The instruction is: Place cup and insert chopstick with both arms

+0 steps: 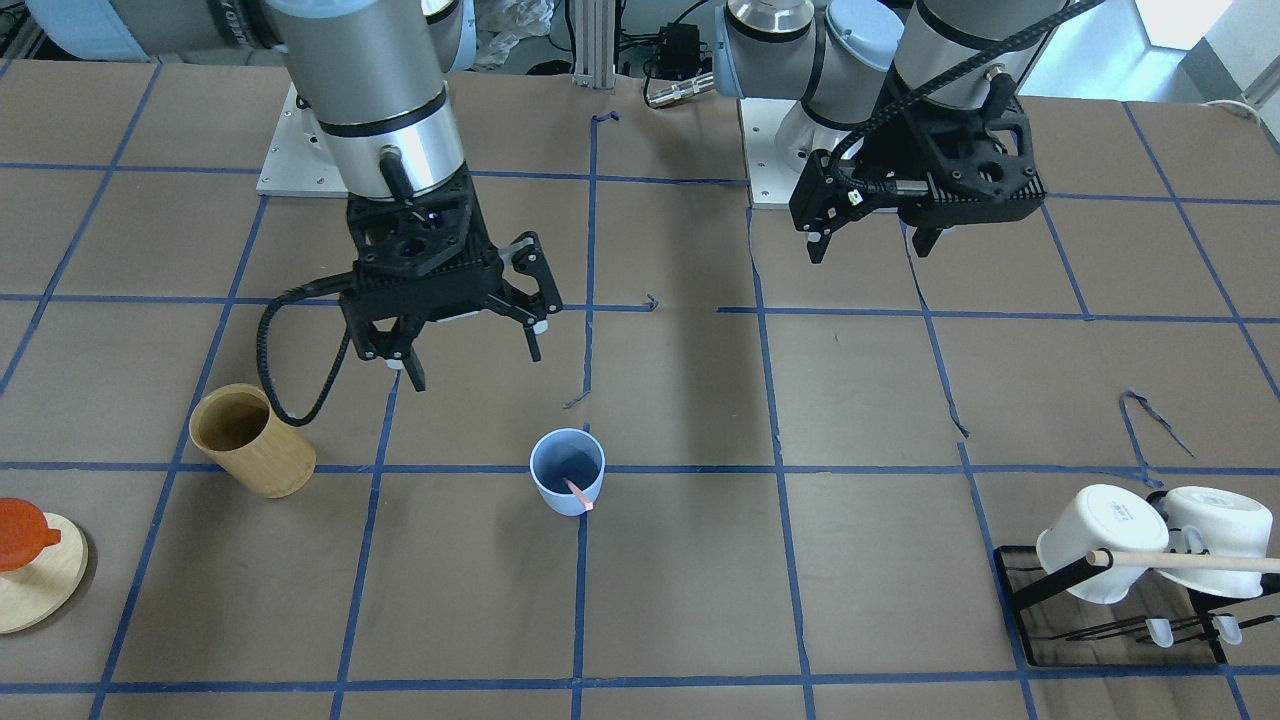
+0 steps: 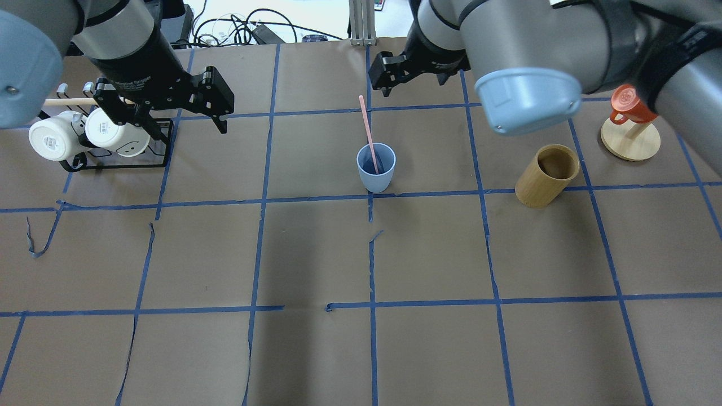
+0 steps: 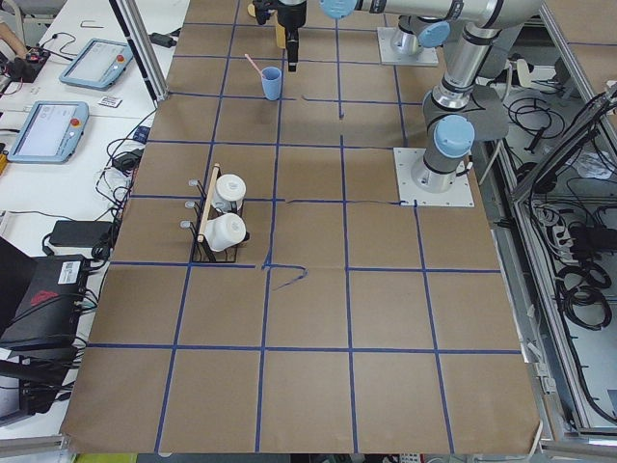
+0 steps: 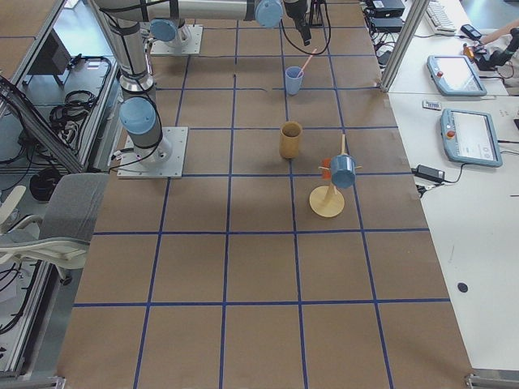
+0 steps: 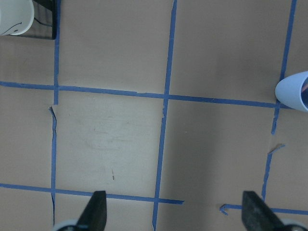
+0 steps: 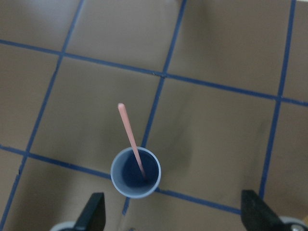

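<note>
The light blue cup point(image 1: 567, 487) stands upright on a tape crossing at the table's middle. It also shows in the overhead view point(image 2: 376, 169) and in the right wrist view point(image 6: 135, 173). The pink chopstick point(image 2: 367, 127) stands inside it and leans on the rim away from the robot; it also shows in the right wrist view point(image 6: 130, 134). My right gripper point(image 1: 475, 365) is open and empty, raised above the table to the right of the cup. My left gripper point(image 1: 870, 250) is open and empty, high over bare table. The cup's edge shows in the left wrist view point(image 5: 294, 91).
A tan bamboo cylinder point(image 2: 547, 175) stands to the right of the cup. A red cup on a wooden stand point(image 2: 629, 104) is at the far right. A black rack point(image 2: 113, 163) with two white mugs point(image 2: 84, 132) and a long wooden rod point(image 1: 1190, 560) is at the far left.
</note>
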